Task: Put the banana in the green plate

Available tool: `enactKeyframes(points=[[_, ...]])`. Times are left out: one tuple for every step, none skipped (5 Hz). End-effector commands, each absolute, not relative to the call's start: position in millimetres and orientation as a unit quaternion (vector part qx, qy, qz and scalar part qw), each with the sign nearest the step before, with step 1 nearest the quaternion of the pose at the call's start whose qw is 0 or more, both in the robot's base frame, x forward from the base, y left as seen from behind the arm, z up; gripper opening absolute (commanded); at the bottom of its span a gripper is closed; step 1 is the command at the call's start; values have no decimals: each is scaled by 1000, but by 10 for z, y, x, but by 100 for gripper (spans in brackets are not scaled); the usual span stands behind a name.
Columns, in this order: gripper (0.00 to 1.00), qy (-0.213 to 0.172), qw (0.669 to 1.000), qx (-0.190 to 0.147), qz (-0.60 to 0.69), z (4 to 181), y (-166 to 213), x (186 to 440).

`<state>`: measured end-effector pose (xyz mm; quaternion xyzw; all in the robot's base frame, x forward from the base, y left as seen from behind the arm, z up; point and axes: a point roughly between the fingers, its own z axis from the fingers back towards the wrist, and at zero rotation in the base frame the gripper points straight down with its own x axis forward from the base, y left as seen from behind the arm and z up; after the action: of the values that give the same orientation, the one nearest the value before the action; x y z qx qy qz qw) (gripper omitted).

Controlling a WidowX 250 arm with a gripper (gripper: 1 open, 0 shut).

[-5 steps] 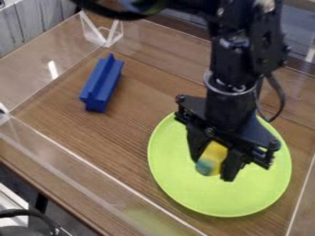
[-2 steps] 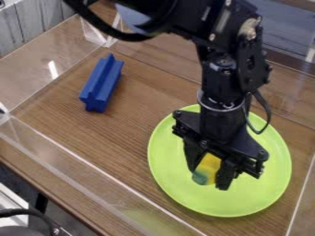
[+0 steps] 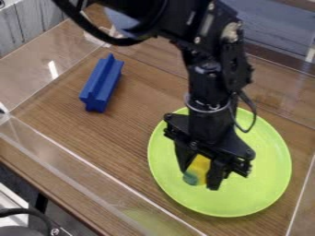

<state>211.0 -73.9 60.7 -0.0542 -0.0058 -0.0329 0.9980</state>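
Note:
The lime-green plate (image 3: 264, 189) lies at the front right of the wooden table. My black gripper (image 3: 201, 173) points straight down over the plate's left half, very low above it. Between its fingers sits the small yellow banana (image 3: 196, 169), with its dark greenish tip at the bottom close to the plate surface. The gripper is shut on the banana. Whether the banana touches the plate cannot be told.
A blue ridged block (image 3: 102, 81) lies on the table at the left. Clear plastic walls (image 3: 50, 152) border the table on the left, front and back. Bare wood lies between the block and the plate.
The gripper with the banana has sunk toward the plate and shifted a little to the left. Its grip has stayed the same.

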Motion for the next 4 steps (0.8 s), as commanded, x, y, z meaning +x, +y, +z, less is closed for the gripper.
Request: enactKeyframes(points=[[0, -25, 997, -63, -25, 677, -791, 2173], [0, -22, 997, -67, -16, 670, -837, 2177], [0, -20, 997, -71, -21, 716, -848, 2212], [0, -18, 997, -75, -23, 752, -860, 2241]])
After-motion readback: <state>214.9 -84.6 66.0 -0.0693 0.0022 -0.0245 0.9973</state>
